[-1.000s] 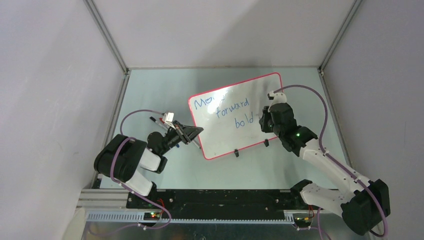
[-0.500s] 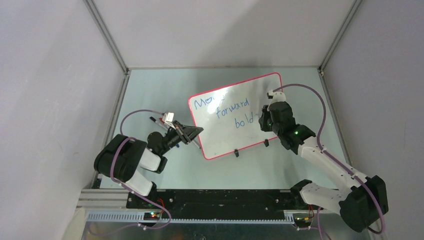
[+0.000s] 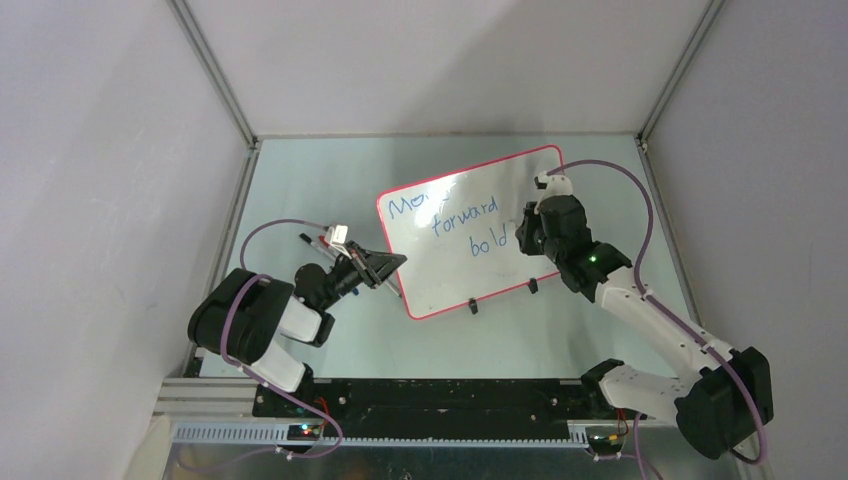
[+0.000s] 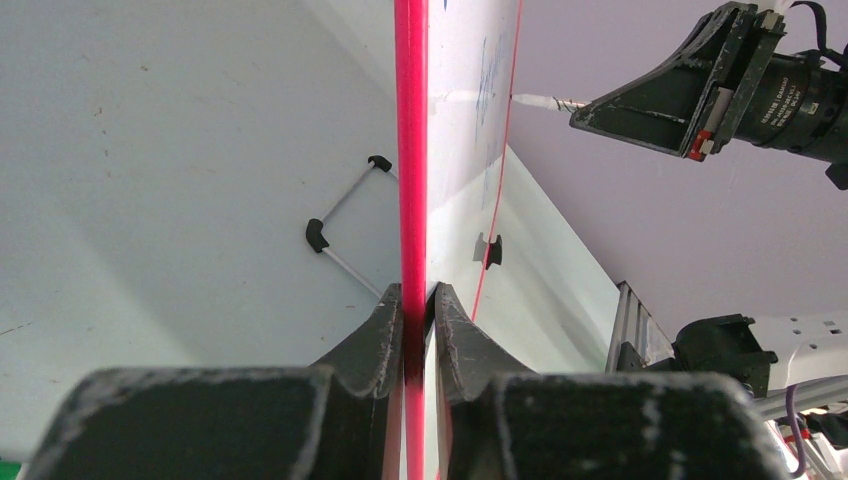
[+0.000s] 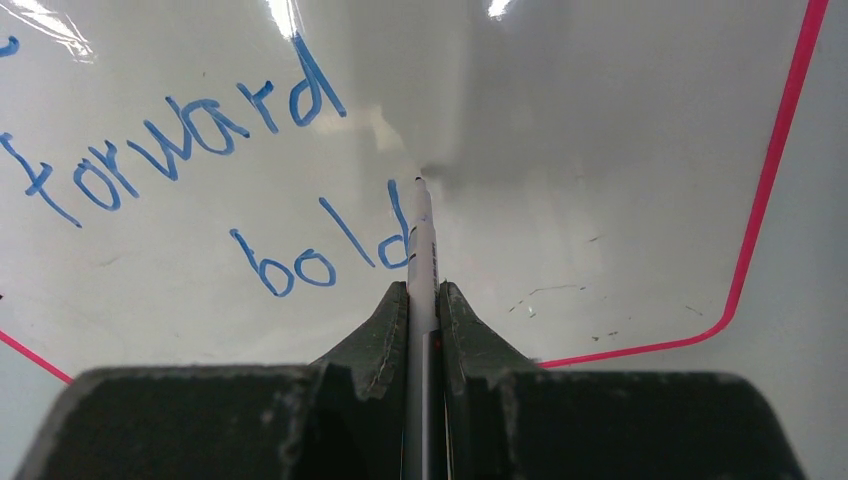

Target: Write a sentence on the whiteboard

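Between your right fingers (image 5: 380,335) a marker (image 5: 421,250) sits clamped, its tip seemingly touching the whiteboard (image 5: 600,120) past "bold" in the sentence (image 5: 185,135); bare white runs rightward to the red edge. Your left fingers (image 4: 375,340) pinch the opposite edge, the board propped on the table (image 3: 300,190).

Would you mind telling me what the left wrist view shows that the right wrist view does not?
Only the left wrist view: the left hand clamped on the whiteboard, which it sees edge-on, and a black clip foot. Only the right wrist view: the sentence in readable blue, "forward" and "bold". Both: the whiteboard itself, and the marker gripped by the right hand, its tip at or very near the board.
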`<action>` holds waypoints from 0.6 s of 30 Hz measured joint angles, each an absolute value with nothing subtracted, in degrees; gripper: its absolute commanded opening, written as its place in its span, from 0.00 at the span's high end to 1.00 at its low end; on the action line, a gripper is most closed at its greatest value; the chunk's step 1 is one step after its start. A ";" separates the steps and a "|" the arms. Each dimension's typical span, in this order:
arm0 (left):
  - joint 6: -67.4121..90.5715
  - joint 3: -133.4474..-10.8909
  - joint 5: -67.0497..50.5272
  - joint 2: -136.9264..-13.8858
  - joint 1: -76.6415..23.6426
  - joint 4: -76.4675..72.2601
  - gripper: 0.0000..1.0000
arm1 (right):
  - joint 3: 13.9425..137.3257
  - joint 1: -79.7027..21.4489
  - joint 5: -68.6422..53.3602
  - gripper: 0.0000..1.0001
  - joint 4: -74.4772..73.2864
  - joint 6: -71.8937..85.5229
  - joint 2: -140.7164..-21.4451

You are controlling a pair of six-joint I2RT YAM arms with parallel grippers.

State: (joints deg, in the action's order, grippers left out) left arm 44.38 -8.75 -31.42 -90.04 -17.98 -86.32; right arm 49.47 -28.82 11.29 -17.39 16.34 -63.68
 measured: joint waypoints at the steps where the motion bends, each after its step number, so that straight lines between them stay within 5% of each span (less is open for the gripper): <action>1: 44.38 -8.75 -31.42 -90.04 -17.98 -86.30 1.00 | 49.65 -28.75 11.25 1.00 -17.39 16.34 -63.81; 18: 44.36 -8.75 -31.42 -90.04 -17.98 -86.32 1.00 | 50.28 -27.73 11.14 1.00 -17.23 16.34 -65.82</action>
